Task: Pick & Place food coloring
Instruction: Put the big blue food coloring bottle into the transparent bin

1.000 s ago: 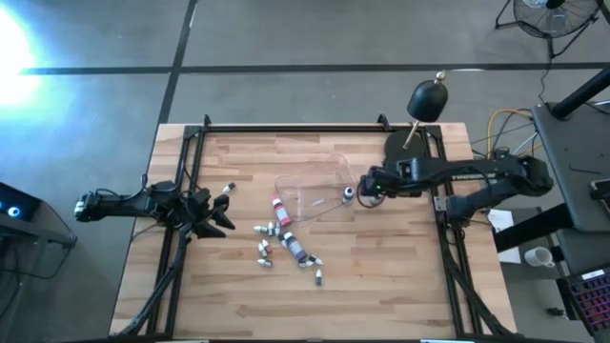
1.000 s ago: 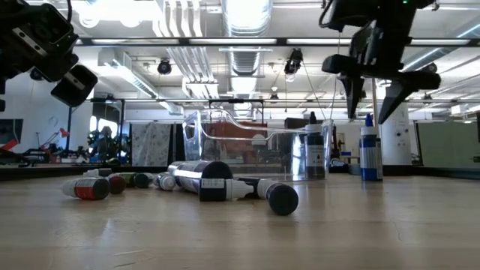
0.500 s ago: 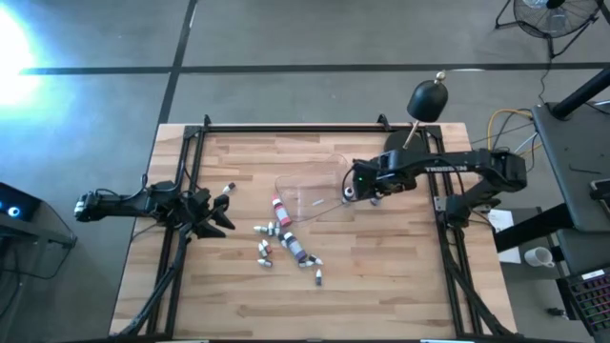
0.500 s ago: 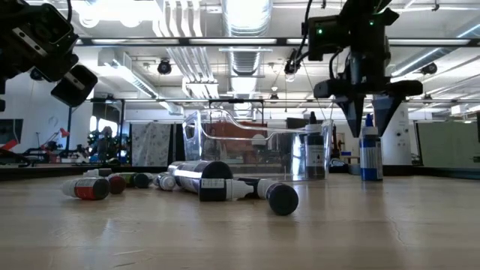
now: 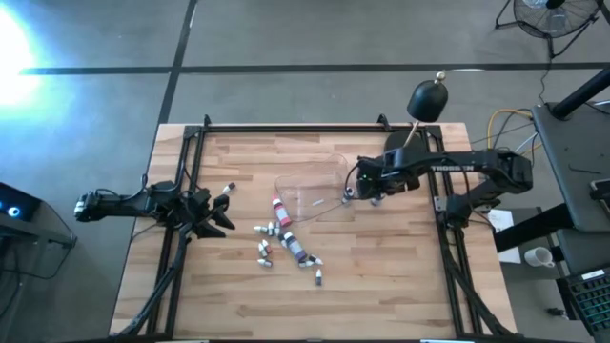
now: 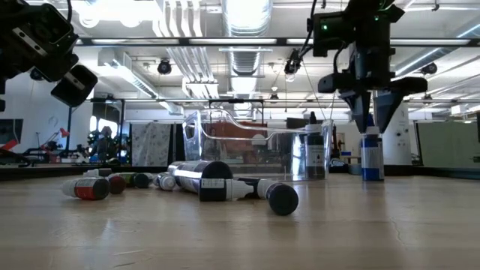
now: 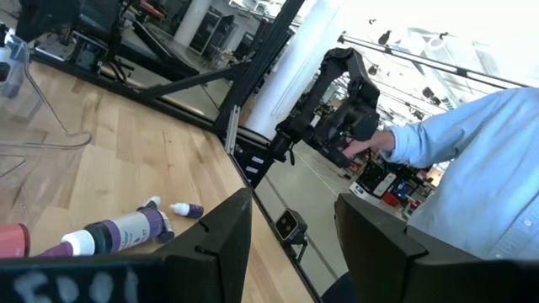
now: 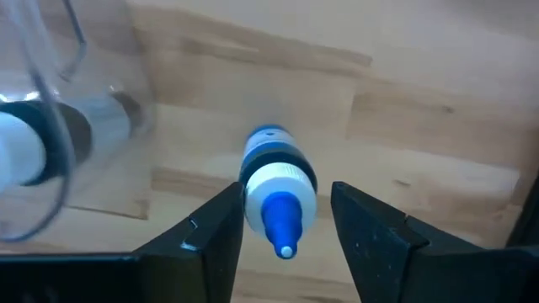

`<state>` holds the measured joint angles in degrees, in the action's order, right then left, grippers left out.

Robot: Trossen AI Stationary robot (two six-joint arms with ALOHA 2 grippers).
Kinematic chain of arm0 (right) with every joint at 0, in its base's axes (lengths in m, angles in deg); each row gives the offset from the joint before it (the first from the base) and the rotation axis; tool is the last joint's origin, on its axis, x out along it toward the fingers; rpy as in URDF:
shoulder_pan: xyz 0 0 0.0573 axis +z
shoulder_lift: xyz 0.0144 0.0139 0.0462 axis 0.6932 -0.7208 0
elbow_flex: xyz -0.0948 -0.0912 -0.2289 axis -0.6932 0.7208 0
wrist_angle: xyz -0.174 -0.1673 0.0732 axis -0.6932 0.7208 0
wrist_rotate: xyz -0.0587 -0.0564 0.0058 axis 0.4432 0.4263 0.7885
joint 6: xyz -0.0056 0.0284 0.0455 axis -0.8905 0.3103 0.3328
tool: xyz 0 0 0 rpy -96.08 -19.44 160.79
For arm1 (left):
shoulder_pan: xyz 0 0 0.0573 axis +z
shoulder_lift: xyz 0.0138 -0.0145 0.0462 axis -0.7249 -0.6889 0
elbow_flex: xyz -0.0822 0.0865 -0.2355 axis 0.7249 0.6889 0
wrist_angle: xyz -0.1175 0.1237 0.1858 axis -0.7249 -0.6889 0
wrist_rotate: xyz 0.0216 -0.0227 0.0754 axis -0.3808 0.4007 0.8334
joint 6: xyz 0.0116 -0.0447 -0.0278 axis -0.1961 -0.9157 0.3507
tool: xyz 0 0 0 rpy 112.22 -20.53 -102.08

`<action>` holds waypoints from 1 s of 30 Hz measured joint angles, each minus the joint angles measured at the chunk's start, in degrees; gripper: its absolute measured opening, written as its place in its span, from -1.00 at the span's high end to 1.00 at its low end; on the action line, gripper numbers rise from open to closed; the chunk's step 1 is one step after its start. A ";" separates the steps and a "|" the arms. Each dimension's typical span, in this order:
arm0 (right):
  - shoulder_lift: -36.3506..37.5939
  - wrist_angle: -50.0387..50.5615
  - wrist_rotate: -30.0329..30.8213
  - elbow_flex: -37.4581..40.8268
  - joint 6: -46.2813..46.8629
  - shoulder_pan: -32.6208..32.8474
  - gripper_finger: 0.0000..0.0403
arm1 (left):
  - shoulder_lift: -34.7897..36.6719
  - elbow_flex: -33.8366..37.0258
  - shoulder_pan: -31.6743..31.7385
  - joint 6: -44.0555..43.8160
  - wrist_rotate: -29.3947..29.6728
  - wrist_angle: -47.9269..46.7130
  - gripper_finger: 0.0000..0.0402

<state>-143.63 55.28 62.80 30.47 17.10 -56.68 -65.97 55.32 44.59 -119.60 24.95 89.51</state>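
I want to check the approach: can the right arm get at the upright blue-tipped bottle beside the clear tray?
Probably yes. The right gripper is directly above the blue-tipped bottle, its jaws on either side of the cap, with nothing between. The clear tray stands close beside it, apparently clear of the jaws.

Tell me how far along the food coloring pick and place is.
Early. One dark bottle stands in the clear tray. The right tool straddles an upright blue bottle beside the tray, not visibly gripping. A scatter of bottles lies on the table. The left tool waits at the table's left.
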 joint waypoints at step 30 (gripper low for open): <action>0.05 1.96 -1.05 -0.42 -0.73 0.13 0.37 | 0.00 0.00 0.02 0.02 0.00 0.00 0.27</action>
<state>-143.58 57.24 61.75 30.05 16.37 -56.55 -65.97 55.32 44.61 -119.58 24.95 89.51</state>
